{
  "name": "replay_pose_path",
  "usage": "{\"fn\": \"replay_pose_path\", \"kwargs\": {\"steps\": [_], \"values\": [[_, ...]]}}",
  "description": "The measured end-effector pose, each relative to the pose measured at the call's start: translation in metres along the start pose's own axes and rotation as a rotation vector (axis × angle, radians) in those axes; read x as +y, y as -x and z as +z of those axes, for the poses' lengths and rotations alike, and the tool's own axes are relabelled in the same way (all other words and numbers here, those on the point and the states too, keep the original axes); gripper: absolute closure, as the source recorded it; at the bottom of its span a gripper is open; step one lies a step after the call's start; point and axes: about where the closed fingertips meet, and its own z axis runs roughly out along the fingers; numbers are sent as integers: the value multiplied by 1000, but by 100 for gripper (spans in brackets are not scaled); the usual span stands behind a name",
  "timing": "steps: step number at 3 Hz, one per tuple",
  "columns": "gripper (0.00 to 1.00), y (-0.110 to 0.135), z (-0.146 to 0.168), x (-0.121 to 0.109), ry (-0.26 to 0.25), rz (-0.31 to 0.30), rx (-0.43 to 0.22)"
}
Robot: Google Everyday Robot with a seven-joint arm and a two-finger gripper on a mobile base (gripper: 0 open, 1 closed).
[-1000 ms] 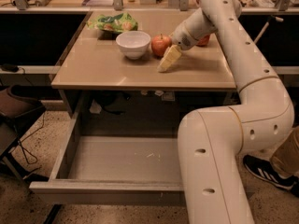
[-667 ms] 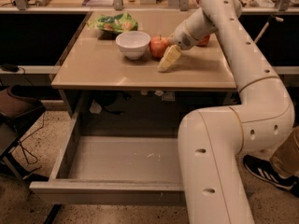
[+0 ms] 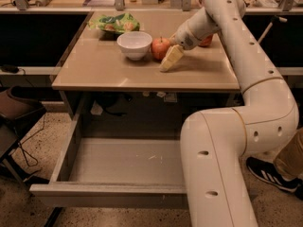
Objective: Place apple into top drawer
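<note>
Tabletop (image 3: 104, 67) holds apple (image 3: 160, 48) between white bowl (image 3: 134, 44) and gripper (image 3: 169, 59)

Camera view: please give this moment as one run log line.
tool: low over table, close beside apple | apple: on table near white bowl | top drawer: open, apple not inside

The arm (image 3: 258, 79) is smooth off-white plastic, built of thick rounded tubes that narrow towards the wrist. Small dark round recesses dot its shells in rows, and thin tan seams ring the joints. Its tool (image 3: 169, 56), pale cream and wedge-shaped, is low over the surface (image 3: 104, 70).
</note>
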Motion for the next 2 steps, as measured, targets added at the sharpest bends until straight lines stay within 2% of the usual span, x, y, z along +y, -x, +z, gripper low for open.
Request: {"fn": "replay_pose_path", "kwargs": {"steps": [1, 2], "values": [[100, 5, -5, -1, 0, 0, 0], [100, 7, -8, 2, -1, 0, 0]]}}
